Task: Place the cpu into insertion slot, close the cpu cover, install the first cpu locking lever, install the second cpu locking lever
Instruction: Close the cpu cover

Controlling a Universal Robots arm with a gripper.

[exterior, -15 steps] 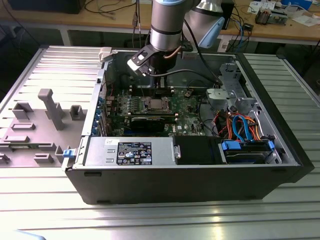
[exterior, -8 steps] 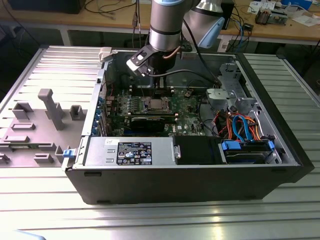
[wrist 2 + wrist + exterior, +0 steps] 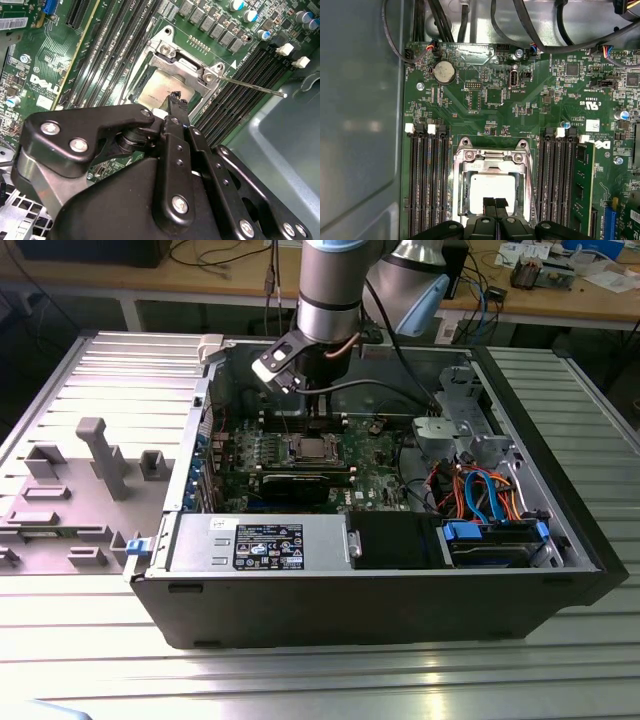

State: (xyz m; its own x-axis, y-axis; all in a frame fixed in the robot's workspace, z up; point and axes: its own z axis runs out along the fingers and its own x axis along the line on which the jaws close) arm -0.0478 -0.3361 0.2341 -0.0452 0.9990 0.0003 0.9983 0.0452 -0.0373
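1. The ribbed grey metal worktop [image 3: 90, 640] carries an open black computer case [image 3: 380, 610] lying on its side, with a grey plastic fixture block [image 3: 95, 455] beside it on the exterior view's left.
2. The silver-and-grey robot arm [image 3: 330, 290] reaches down into the case from above, over the green motherboard [image 3: 375, 455].
3. Long black memory slots [image 3: 427, 185] run along both sides of the socket in both wrist views.
4. The black metal pincer [image 3: 494, 204] hangs directly over the socket; its two fingertips [image 3: 489, 202] sit pressed together, clenched with nothing between them, just above the chip.
5. The thin silver metal cpu cover [image 3: 492, 156] with its square window lies closed flat over the insertion slot [image 3: 170, 80].
6. The flat square silver-grey cpu [image 3: 492, 186] sits seated in that slot, visible through the cover window.
7. A thin metal locking lever [image 3: 250, 86] sticks out sideways from the socket corner across the memory slots, not latched down.
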